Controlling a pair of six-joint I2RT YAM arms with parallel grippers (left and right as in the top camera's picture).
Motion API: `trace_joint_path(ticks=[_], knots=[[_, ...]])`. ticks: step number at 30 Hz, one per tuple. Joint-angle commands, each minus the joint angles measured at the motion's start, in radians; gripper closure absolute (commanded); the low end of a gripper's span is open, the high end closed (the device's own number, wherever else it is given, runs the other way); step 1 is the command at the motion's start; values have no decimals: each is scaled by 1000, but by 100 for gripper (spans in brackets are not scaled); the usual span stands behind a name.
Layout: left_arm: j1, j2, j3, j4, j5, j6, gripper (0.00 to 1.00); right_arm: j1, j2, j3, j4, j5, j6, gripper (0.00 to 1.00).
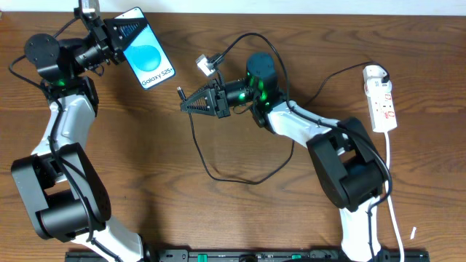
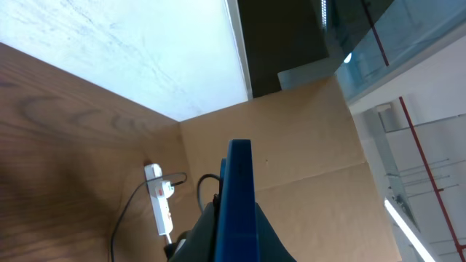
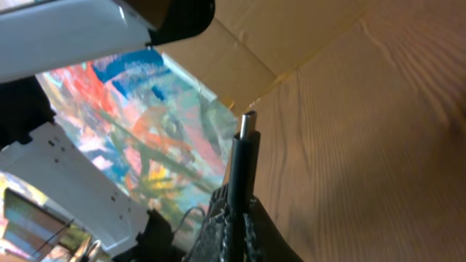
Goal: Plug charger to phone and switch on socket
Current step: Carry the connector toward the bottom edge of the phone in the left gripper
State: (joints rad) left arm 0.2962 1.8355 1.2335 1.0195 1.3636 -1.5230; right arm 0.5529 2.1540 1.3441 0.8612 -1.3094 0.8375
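The phone (image 1: 149, 54), blue-screened with "Galaxy S25+" on it, is held off the table at the back left, my left gripper (image 1: 118, 33) shut on its upper end. In the left wrist view its blue edge (image 2: 239, 193) rises between my fingers (image 2: 211, 233). My right gripper (image 1: 186, 106) is shut on the charger, whose small plug tip (image 1: 180, 92) points toward the phone's lower end, a short gap away. The right wrist view shows that tip (image 3: 247, 127) sticking up from the shut jaws. The white socket (image 1: 380, 98) lies at the far right, the charger's black cable (image 1: 342, 73) running into it.
The charger's slack loops on the table (image 1: 233, 178) below my right gripper. A white cord (image 1: 391, 189) trails from the socket toward the front edge. A cardboard wall (image 2: 306, 145) stands beyond the table.
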Motion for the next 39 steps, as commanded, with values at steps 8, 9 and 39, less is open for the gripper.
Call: trace_joint_path(ticks=[8,9,39], knots=[[-2,-22,8,12,6,-1,93,-2,14,2,157,5,166,96],[-2,-22,8,12,4,-1,93,2,14,2,190,1,190,96],[-1,-21,8,12,-11,21,92,29,14,2,415,-59,380,91]])
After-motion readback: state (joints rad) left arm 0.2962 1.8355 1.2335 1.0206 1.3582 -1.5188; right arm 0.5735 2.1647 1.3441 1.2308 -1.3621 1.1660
